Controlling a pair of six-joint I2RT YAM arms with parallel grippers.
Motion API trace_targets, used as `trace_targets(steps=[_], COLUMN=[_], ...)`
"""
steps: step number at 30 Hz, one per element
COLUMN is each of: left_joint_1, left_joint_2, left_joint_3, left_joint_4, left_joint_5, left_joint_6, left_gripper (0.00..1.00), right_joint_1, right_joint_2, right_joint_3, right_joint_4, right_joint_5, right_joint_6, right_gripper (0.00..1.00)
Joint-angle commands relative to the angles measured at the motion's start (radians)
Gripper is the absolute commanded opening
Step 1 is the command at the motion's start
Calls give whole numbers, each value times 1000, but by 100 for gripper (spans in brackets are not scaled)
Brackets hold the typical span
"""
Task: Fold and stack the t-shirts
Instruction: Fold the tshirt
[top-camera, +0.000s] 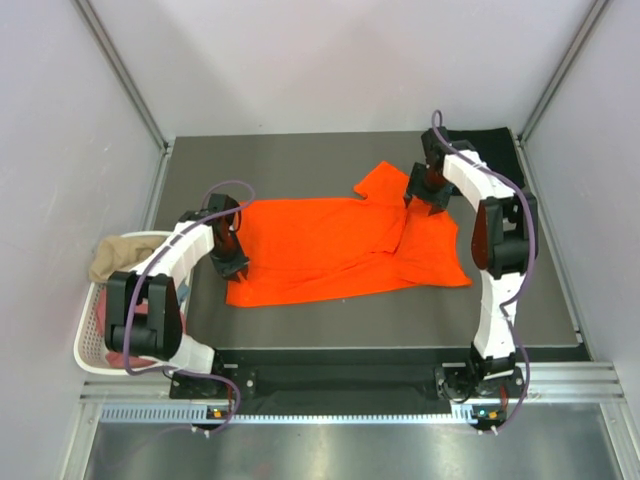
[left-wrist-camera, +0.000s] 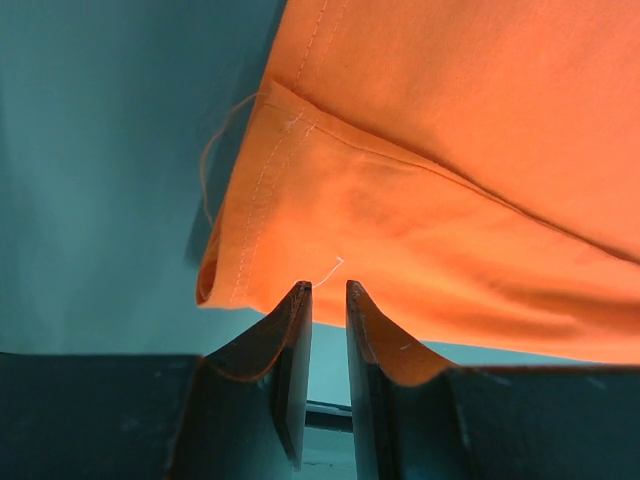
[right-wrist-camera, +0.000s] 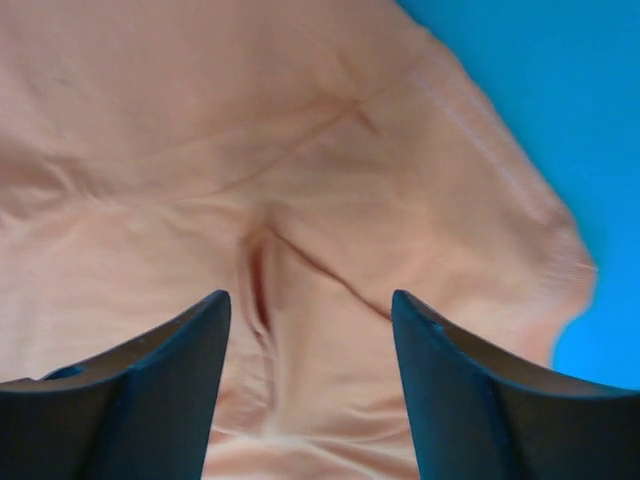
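Orange t-shirt (top-camera: 330, 250) lies spread mid-table, partly folded; left gripper (left-wrist-camera: 328, 300) hovers empty by its hem with jaws nearly closed, right gripper (right-wrist-camera: 310, 310) hovers apart and empty over a sleeve.

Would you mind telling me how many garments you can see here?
4: an orange t-shirt mid-table, a black garment at the far right corner, a tan one and a red one in the basket; more may lie underneath.

A dark grey table (top-camera: 300, 160) stands between plain pale walls (top-camera: 330, 60), under even light.
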Motion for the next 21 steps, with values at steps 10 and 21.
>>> trace_targets(steps=[10,21], left_joint_1=[6,8], left_joint_2=[39,62], left_joint_3=[-5,-69], left_joint_4=[55,129], left_joint_5=[92,166], left_joint_6=[3,-26], left_gripper=[24,21], right_joint_1=[-93,-398], right_joint_2=[-534,-849], right_joint_3=[-347,-894], right_joint_4=[-117,24], right_joint_5=[200,-178], right_joint_6=[-197,-12], right_gripper=[84,65])
